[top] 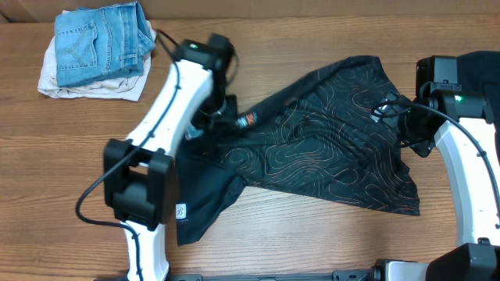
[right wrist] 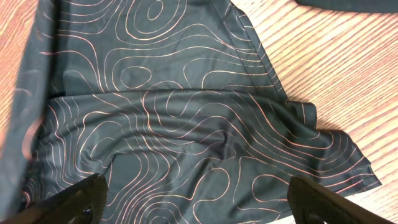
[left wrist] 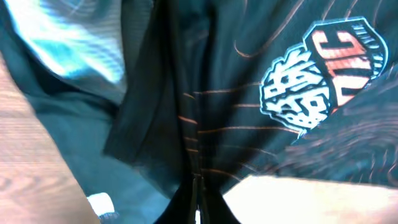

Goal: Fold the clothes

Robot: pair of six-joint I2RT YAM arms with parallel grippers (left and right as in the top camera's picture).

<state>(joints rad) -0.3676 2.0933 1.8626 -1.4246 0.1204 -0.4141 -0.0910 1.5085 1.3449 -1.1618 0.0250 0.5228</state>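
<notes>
The clothes (top: 328,152) are a black jersey with fine orange contour lines, lying crumpled across the middle of the table. My left gripper (top: 223,117) is raised over its upper left part, near a small red and white logo. In the left wrist view the gripper (left wrist: 198,202) is shut, with a fold of the black cloth (left wrist: 230,106) pinched between its fingers, and a white and red badge (left wrist: 323,78) sits just beyond. My right gripper (top: 393,115) hovers over the jersey's right part. In the right wrist view it (right wrist: 199,205) stands wide open above the cloth (right wrist: 186,112), holding nothing.
A folded pair of blue jeans (top: 101,39) lies on a pale cloth (top: 94,86) at the far left corner. Something dark (top: 484,66) lies at the right edge behind the right arm. Bare wood shows along the front of the table (top: 312,242).
</notes>
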